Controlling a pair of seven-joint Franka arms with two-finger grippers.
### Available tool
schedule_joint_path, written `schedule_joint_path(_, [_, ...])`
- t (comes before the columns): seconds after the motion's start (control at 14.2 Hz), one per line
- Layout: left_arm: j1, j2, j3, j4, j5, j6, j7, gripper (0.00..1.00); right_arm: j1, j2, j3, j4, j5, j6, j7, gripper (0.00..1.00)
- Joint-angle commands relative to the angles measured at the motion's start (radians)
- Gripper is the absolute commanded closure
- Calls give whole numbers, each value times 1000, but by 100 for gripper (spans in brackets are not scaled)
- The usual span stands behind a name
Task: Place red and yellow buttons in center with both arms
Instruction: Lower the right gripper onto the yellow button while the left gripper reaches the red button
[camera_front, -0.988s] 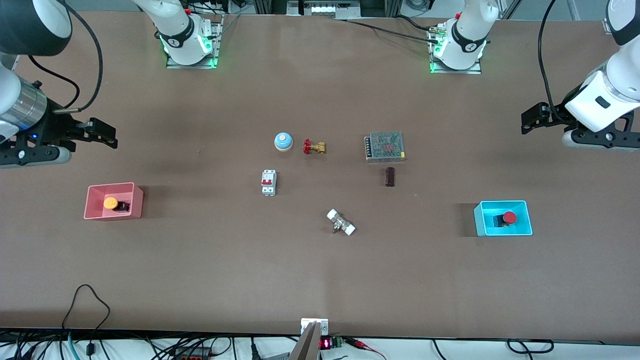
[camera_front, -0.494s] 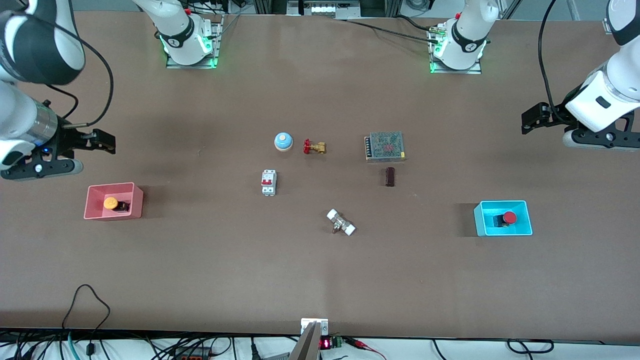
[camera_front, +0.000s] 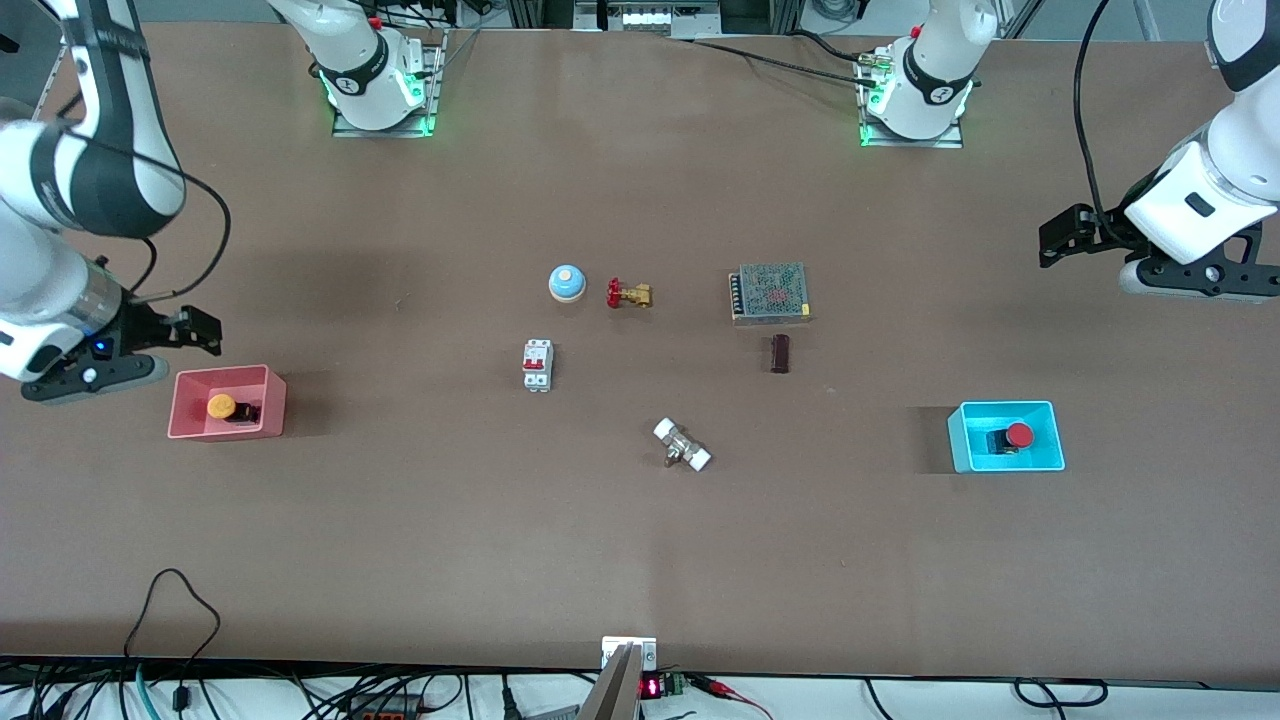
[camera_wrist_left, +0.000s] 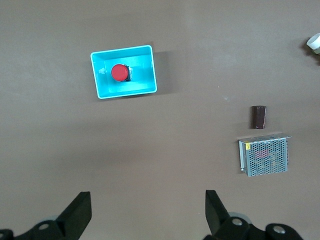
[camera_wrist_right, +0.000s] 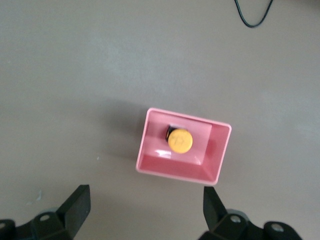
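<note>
The orange-yellow button (camera_front: 221, 406) lies in the pink bin (camera_front: 222, 371) toward the right arm's end of the table. It also shows in the right wrist view (camera_wrist_right: 179, 140). My right gripper (camera_front: 205, 332) hangs open and empty in the air well above the bin's height; its jaws (camera_wrist_right: 146, 200) stand wide apart. The red button (camera_front: 1019, 435) sits in the cyan bin (camera_front: 1005, 405) toward the left arm's end, and shows in the left wrist view (camera_wrist_left: 119, 72). My left gripper (camera_front: 1050, 240) is open and empty over bare table (camera_wrist_left: 147, 205), apart from the cyan bin (camera_wrist_left: 122, 49). The center (camera_front: 650, 360) is bare brown tabletop.
Around the center lie a blue bell (camera_front: 566, 283), a brass valve with a red handle (camera_front: 629, 294), a white circuit breaker (camera_front: 537, 364), a mesh-topped metal box (camera_front: 769, 292), a dark brown block (camera_front: 780, 353) and a white-ended fitting (camera_front: 682, 445).
My right arm has swung down and its gripper has come nearer the pink bin but is still high above it. My left gripper has shifted only slightly. Both buttons stay in their bins.
</note>
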Motion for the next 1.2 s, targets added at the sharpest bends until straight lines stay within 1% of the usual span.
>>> schedule_joint_path(0.0, [1, 12, 5, 25, -13, -23, 17, 0, -24, 40, 10, -11, 69, 78, -67, 0])
schedule_joint_path(0.14, [1, 18, 12, 24, -7, -23, 16, 0, -43, 66, 10, -42, 73, 148, -79, 0])
schedule_joint_path(0.28, [7, 61, 18, 37, -7, -14, 10, 0, -58, 92, 10, -62, 73, 194, -79, 0])
schedule_joint_path(0.42, [22, 128, 19, 80, -13, -13, 2, 0, -73, 116, 10, -62, 73, 199, -78, 0])
schedule_joint_path(0.49, [39, 171, 19, 117, -19, -13, 4, 0, -78, 126, 10, -62, 73, 201, -78, 0])
schedule_joint_path(0.56, [47, 227, 18, 172, -28, -33, -4, 0, -82, 136, 10, -62, 73, 204, -79, 0])
schedule_joint_path(0.64, [50, 266, 19, 203, -33, -65, 0, 0, -89, 147, 9, -62, 73, 217, -79, 0])
schedule_joint_path(0.78, [70, 320, 19, 226, -36, -70, 7, 0, -95, 164, 9, -62, 73, 228, -79, 0])
schedule_joint_path(0.85, [79, 364, 19, 256, -35, -69, 8, 0, -95, 167, 9, -62, 73, 237, -79, 0])
schedule_joint_path(0.99, [91, 494, 21, 356, -28, -69, 4, 0, -96, 181, 9, -60, 73, 259, -81, 0])
schedule_joint_path(1.13, [102, 596, 21, 421, -21, -47, 14, 0, -96, 195, 9, -60, 71, 285, -81, 0])
